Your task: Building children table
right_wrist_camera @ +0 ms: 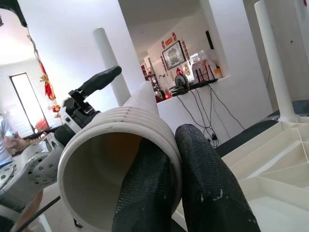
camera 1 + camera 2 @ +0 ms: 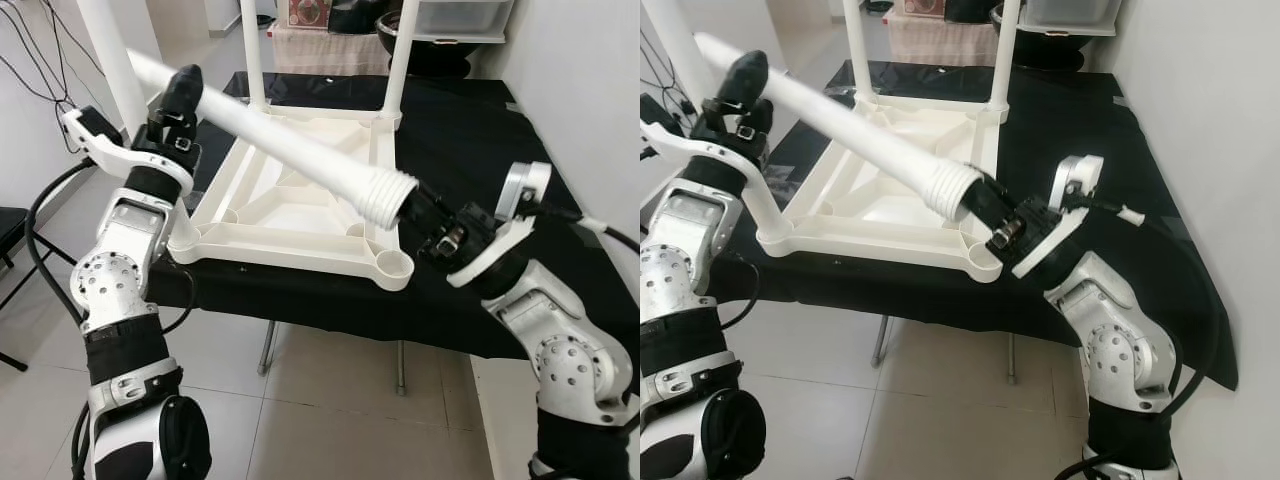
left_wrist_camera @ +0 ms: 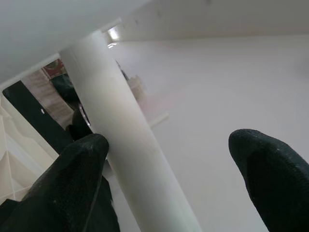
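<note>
— Table leg [image 2: 290,140]: who has it?
— Both arms. The right gripper [image 2: 425,212] pinches the wall of its ribbed, hollow end, one finger [image 1: 145,193] inside the tube and one outside. The left gripper [image 2: 180,92] is at the far, plain end; its fingers [image 3: 72,179] stand apart with the tube against one, so I'd call that a loose cradle, though the wrist view is too close to be sure.
— And where is the leg?
— Slanting above the upturned tabletop [image 2: 290,215], which lies on the black-draped bench [image 2: 470,160] near its front edge. The ribbed end hangs well above the tabletop, whose front right corner socket [image 2: 395,265] is empty. Three legs [image 2: 252,55] stand in the other corners.
</note>
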Motion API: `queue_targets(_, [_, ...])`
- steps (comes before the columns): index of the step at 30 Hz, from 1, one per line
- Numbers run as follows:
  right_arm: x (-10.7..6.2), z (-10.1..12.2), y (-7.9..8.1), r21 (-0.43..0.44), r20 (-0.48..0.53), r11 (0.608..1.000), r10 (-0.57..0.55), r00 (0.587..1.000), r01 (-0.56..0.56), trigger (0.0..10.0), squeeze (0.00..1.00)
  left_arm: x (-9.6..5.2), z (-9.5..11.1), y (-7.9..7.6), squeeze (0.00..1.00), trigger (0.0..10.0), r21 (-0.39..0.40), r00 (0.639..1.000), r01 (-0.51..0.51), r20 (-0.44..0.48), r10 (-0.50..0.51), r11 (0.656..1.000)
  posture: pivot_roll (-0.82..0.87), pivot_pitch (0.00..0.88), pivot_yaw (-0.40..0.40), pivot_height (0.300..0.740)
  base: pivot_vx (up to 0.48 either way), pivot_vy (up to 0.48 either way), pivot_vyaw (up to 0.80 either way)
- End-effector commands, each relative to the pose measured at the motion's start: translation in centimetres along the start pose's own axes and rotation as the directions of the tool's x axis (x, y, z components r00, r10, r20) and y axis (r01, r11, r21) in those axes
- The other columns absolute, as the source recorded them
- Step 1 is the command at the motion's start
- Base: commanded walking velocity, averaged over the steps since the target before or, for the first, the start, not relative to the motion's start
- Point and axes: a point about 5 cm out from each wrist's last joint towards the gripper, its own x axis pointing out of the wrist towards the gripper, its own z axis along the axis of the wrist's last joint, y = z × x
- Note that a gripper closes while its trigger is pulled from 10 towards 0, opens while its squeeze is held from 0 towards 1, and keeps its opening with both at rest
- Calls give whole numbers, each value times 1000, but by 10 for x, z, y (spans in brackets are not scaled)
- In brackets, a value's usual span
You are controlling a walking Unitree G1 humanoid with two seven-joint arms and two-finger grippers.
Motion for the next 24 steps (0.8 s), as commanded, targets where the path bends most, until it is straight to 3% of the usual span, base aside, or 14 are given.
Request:
queue_targets(1, [1,-3,13,22,-24,995,103,994,-102,0,0,0,5,1,0,10000,-10,1000,-1,5,1,1000,-11,69,13,740,0,0,0])
queue_targets(3, [0,-4,15,23,-37,993,118,992,-117,0,0,0,6,2,0,10000,-14,1000,0,7,0,1000,-11,69,13,740,0,0,0])
queue_targets(4, [-1,-4,16,24,-46,992,128,991,-127,0,0,0,7,1,0,9059,-18,1000,3,11,-3,1000,-11,71,13,740,0,0,0])
queue_targets(5, [-2,-5,16,25,-53,992,128,990,-127,0,0,-1,9,0,0,1333,-27,1000,13,18,-12,1000,-10,71,12,740,0,0,0])
queue_targets(6, [-2,-6,15,27,-56,992,127,990,-126,0,0,-1,10,-1,0,0,-33,1000,20,22,-19,999,-9,70,11,740,0,0,0])
queue_targets(23, [-9,-7,14,24,-87,991,136,987,-135,0,0,-2,8,3,0,0,-82,1000,22,0,-22,996,-7,73,12,740,0,0,0])
queue_targets(24, [-9,-7,13,23,-86,991,132,987,-131,0,0,-2,7,4,0,1843,-87,1000,21,-9,-22,996,-8,74,12,740,0,0,0])
